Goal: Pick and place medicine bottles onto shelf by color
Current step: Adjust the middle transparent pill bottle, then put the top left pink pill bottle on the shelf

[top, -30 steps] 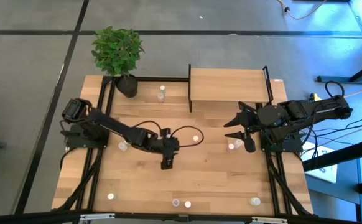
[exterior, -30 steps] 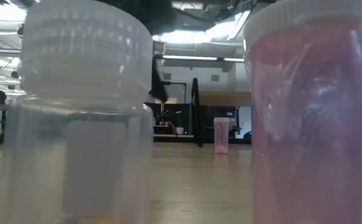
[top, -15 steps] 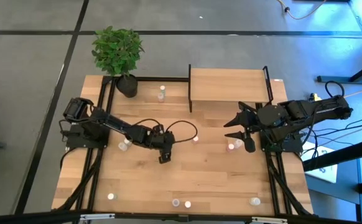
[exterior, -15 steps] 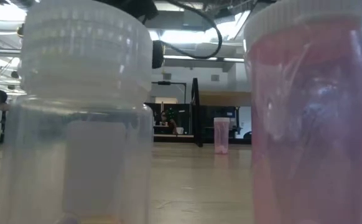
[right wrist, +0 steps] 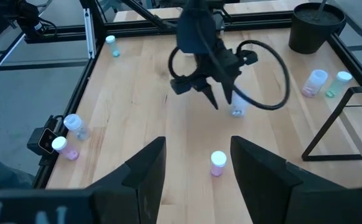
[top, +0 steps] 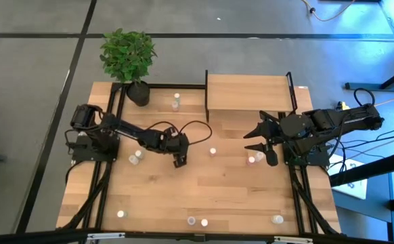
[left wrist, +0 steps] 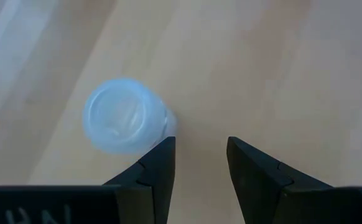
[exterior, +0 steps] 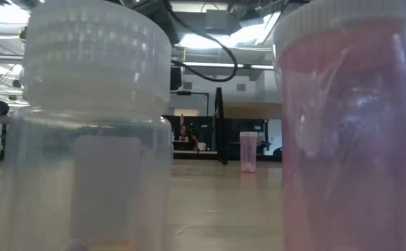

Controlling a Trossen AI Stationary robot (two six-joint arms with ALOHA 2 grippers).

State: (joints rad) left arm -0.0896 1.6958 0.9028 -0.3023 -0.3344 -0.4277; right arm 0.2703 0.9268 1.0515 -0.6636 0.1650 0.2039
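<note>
My left gripper (top: 178, 161) hangs open over the middle of the table, slanting down. In the left wrist view a medicine bottle with a bluish-white cap (left wrist: 126, 115) stands upright just outside one finger (left wrist: 159, 158). Nothing lies between the fingers, and I cannot tell whether that finger touches the bottle. The right wrist view shows the same bottle (right wrist: 238, 111) below that gripper. My right gripper (top: 261, 144) waits open at the table's right, in front of the shelf (top: 250, 93). A white-capped pink bottle (top: 212, 150) stands between the two arms.
More bottles stand scattered: two by the potted plant (top: 128, 57) at the far edge (top: 176, 102), two beside my left arm (top: 137, 156), two by my right gripper (top: 254, 158), several along the near edge (top: 197, 221). Two of them fill the low view (exterior: 91, 125).
My left gripper has moved toward the table's far edge and sunk a little, rolling slightly as it went, its fingers as far apart as before. My right arm has kept still, and no bottle has moved.
</note>
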